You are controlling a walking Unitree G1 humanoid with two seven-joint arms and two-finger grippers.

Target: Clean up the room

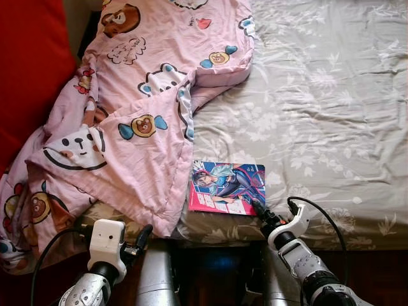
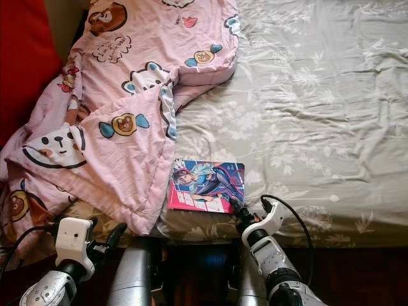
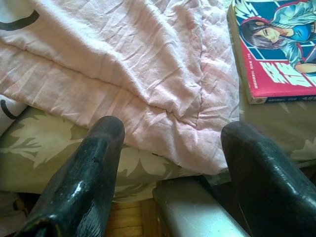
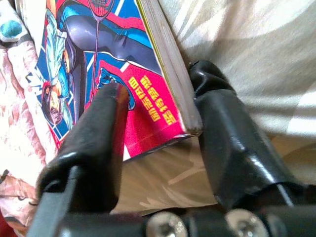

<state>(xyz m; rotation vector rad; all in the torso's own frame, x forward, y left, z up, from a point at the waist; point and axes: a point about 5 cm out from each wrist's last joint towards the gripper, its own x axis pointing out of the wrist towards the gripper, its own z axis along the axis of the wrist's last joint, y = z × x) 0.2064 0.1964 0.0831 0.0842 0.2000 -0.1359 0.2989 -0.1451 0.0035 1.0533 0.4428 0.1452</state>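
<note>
Eye views, right gripper [image 1: 258,208]: reaches over the bed's [image 1: 331,95] near edge; its fingers meet the near right corner of the comic book [image 1: 227,187].
Eye views, comic book: flat on the grey floral sheet, its left edge just beside the pink cartoon blanket [image 1: 140,121], which spills off the bed's left side.
Eye views, left gripper [image 1: 143,237]: low, in front of the bed edge, below the blanket's hanging corner, holding nothing.
Left wrist view: fingers [image 3: 89,173] apart; beyond them the blanket's corner, and past the right-hand finger the comic's spine edge.
Right wrist view: one finger [image 4: 101,133] lies on the comic's red cover, the other [image 4: 232,143] sits against the page edge and sheet; the corner is between them, but a firm clamp is not evident.
Step in hand: probably taking hold of the comic to clear it off the bed.
Next move: likely calls for the lower finger to slip under the corner, the fingers to close, then a lift away from the blanket.
</note>
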